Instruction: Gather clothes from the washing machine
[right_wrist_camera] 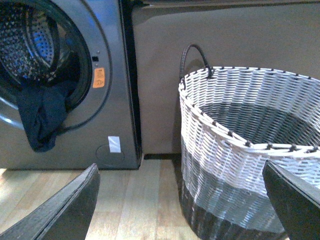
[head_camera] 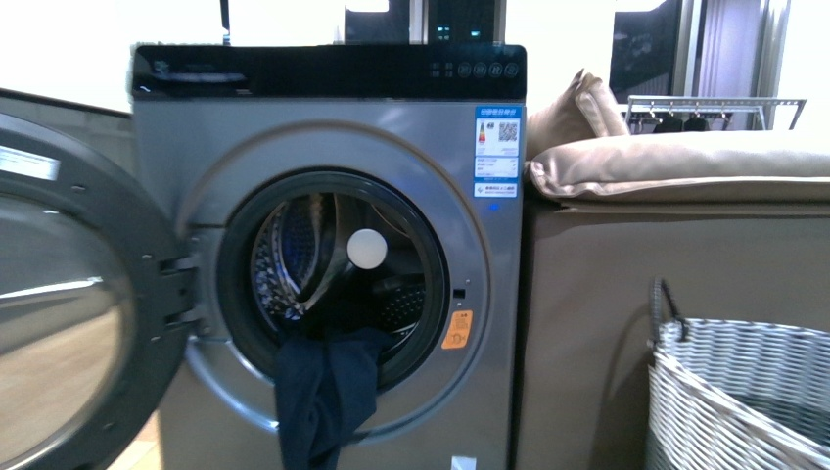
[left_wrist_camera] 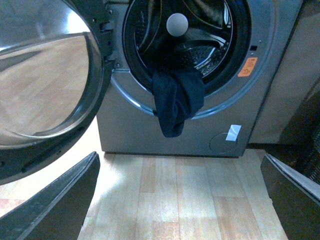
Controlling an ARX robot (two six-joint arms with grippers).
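Left gripper: its two dark fingers are spread wide with nothing between them, above the wooden floor and facing the washing machine.
Right gripper: spread just as wide and holding nothing, pointed at the gap between the washing machine and the basket.
Basket: grey-and-white woven, with a dark loop handle; it stands on the floor to the right of the machine, against a beige panel.
Clothes: dark navy fabric hanging out of the drum opening over the lower rim, draped down the front of the machine and clear of the floor.
Door: round, swung fully open to the left.
Washing machine: silver-grey with a black control strip.
Drum: perforated steel; how much fabric lies inside cannot be told.
Cushion: beige, lying on top of the panel at the right.
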